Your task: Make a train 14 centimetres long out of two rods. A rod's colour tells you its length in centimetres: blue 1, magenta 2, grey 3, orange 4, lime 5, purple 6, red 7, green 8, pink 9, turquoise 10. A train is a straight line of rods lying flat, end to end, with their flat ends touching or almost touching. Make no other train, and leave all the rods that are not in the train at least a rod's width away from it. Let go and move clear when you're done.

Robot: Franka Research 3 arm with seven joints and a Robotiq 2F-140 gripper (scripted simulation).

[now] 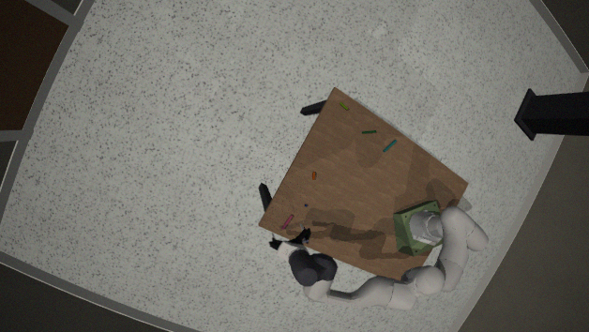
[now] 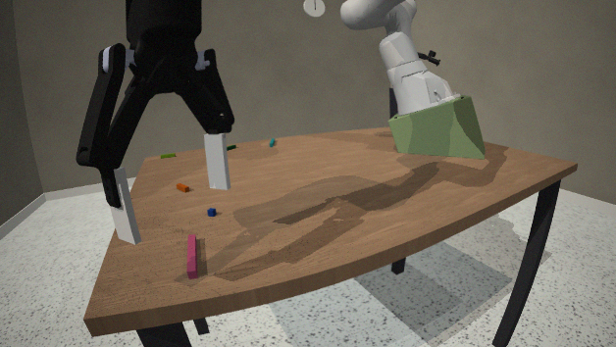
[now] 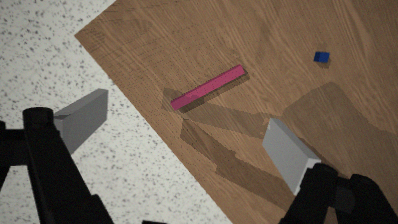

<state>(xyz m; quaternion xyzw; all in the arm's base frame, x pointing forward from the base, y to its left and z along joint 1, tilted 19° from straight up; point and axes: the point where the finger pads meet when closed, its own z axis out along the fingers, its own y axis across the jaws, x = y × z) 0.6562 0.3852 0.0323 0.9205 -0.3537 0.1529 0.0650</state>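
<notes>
A pink rod lies flat near the table's corner; it also shows in the side view and in the wrist view. A small blue rod lies a little further in, and an orange rod beyond it. Lime, green and turquoise rods lie apart at the far side. My gripper is open and empty and hangs above the corner, just short of the pink rod. One finger is over the table, the other over the edge.
The robot's green base block stands at the middle of the table's right edge. The table's edges meet close beside the pink rod. A dark post stands on the floor beyond the table.
</notes>
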